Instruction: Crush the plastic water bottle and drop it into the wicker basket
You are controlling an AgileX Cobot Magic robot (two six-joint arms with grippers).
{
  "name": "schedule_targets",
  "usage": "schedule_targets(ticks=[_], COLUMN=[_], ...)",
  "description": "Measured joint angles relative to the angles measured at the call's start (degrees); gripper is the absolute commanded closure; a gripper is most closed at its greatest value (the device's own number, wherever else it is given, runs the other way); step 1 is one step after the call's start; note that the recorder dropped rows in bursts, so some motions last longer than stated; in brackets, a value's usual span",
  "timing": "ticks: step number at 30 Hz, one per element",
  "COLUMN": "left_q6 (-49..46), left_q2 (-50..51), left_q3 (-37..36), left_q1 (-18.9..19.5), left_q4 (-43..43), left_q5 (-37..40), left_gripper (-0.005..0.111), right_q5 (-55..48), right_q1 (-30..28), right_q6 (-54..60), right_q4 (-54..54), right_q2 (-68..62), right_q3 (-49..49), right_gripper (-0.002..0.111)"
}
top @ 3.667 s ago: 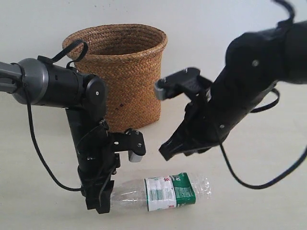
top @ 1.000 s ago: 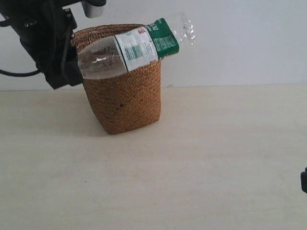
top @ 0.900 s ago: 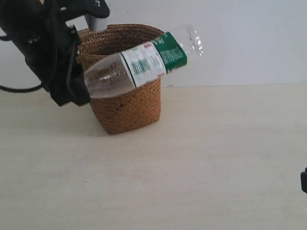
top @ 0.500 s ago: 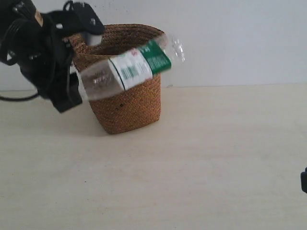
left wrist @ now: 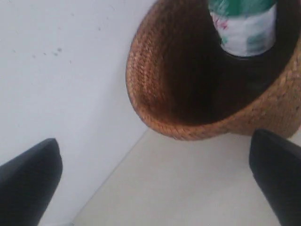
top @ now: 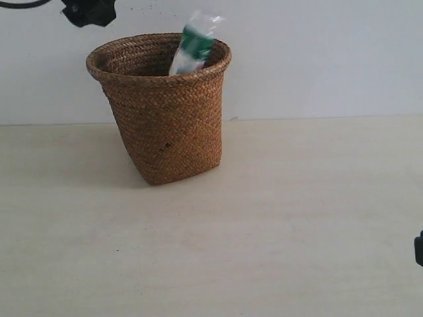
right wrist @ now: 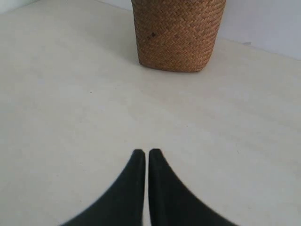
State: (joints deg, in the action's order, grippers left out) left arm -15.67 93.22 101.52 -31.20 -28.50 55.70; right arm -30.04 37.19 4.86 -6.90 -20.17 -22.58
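The plastic water bottle (top: pixel 193 47) stands blurred and nearly upright inside the wicker basket (top: pixel 165 119), its green-and-white label and clear end poking above the rim. The left wrist view looks down into the wicker basket (left wrist: pixel 155 89) and shows the bottle (left wrist: pixel 244 28) inside it. My left gripper (left wrist: pixel 155 155) is open wide with nothing between its fingers. In the exterior view only a dark piece of the left arm (top: pixel 89 12) shows, above and left of the basket. My right gripper (right wrist: pixel 143 153) is shut and empty, high over the table, facing the basket (right wrist: pixel 176 33).
The basket sits at the back left of a pale table (top: pixel 264 218), close to a white wall (top: pixel 317 59). A dark bit of the right arm (top: pixel 419 249) shows at the right edge.
My left gripper has opened and let go of the bottle. The bottle has tipped upright and dropped into the basket. The left arm has risen almost out of the exterior view.
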Motion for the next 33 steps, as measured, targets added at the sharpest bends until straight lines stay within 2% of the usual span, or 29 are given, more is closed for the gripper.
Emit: schedule_targets(ticks=[7, 10, 13, 15, 18, 28, 33], left_q6=[-1.3, -1.8, -1.9, -1.9, -0.4, 1.5, 1.1], left_q2=[0.8, 1.2, 1.7, 1.9, 1.9, 0.8, -6.2], left_q3=[0.0, 0.0, 0.0, 0.0, 0.0, -1.2, -5.9], left_q1=[0.1, 0.1, 0.1, 0.1, 0.1, 0.1, 0.1], left_q4=[-0.3, 1.5, 6.0, 8.5, 10.0, 11.1, 18.1], left_q5=[5.1, 8.2, 11.5, 12.9, 13.9, 14.1, 14.2], left_gripper=[-0.001, 0.007, 0.034, 0.058, 0.101, 0.103, 0.103], right_q5=[0.0, 0.0, 0.0, 0.0, 0.0, 0.0, 0.0], right_q1=[0.0, 0.0, 0.0, 0.0, 0.0, 0.0, 0.0], right_q6=[0.0, 0.0, 0.0, 0.0, 0.0, 0.0, 0.0], right_q4=[0.0, 0.0, 0.0, 0.0, 0.0, 0.0, 0.0], right_q2=[0.0, 0.0, 0.0, 0.0, 0.0, 0.0, 0.0], right_q3=[0.0, 0.0, 0.0, 0.0, 0.0, 0.0, 0.0], right_gripper=[0.108, 0.108, 0.108, 0.108, 0.108, 0.108, 0.108])
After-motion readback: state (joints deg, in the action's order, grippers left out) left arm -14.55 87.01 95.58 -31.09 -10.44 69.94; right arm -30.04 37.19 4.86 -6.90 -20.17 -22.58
